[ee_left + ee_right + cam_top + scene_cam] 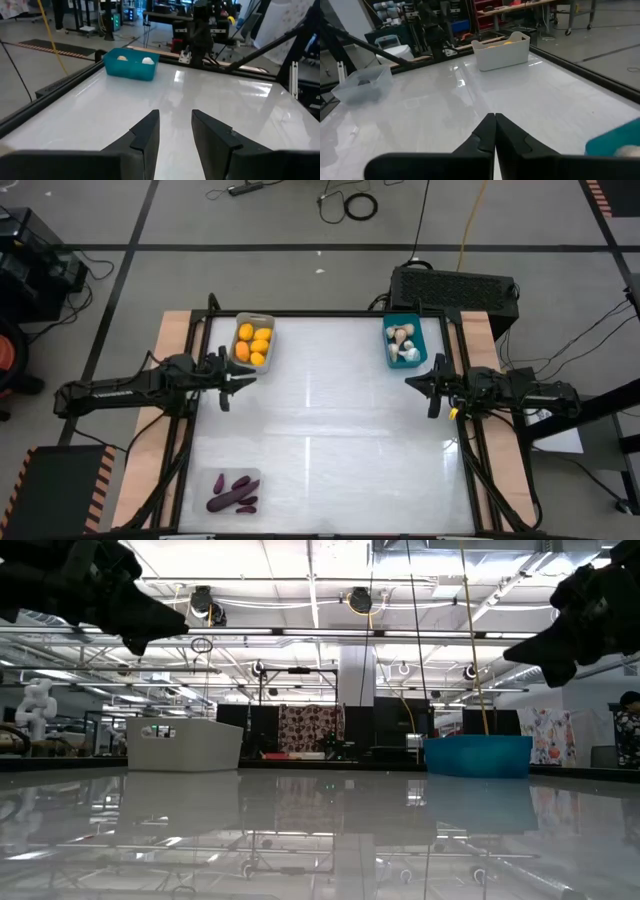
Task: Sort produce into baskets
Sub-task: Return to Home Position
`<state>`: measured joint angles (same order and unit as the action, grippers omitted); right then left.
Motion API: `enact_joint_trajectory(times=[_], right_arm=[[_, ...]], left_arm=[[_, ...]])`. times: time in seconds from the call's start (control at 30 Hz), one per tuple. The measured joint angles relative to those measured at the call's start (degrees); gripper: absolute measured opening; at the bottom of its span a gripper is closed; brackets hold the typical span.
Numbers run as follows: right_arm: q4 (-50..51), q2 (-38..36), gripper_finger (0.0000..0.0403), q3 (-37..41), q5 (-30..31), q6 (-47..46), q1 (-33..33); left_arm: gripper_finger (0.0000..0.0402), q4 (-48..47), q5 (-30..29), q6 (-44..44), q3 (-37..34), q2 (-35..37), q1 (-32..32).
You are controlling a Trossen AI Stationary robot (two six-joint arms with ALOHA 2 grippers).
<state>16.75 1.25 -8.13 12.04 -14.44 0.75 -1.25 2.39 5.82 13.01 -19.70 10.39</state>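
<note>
Fingers stood parted on the left gripper (175, 116), together on the right gripper (494, 118); retreat needed to skirt the grey bin (502, 55) and teal bin (130, 71).

No legible text, brand, number or label in any view. Sole sign-like markings, both unlettered: orange-and-black hazard stripes (101, 483) along the edge of the black floor mat (60, 492) off the table's near left corner, and a second striped patch (597, 192) on the floor at the far right corner of the high view
</note>
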Motion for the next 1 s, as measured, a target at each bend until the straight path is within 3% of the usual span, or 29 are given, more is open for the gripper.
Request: enact_joint_trajectory(times=[0.2, 0.57, 1.0], right_arm=[[2.1, -1.18, 0.0, 0.1, 3.09, -0.8, 0.04], [3.37, -0.94, 0.0, 0.08, 17.34, -6.18, 0.04], [3.36, -0.92, 0.0003, 0.08, 17.54, -5.48, 0.04]], left_arm=[[0.0121, -3.04, -0.8, 2.49, -3.49, 5.72, 0.0], [0.0121, -3.43, -5.03, 7.61, -9.57, 11.23, -0.02], [0.0121, -0.71, -6.07, 8.66, -11.12, 11.1, -0.02]])
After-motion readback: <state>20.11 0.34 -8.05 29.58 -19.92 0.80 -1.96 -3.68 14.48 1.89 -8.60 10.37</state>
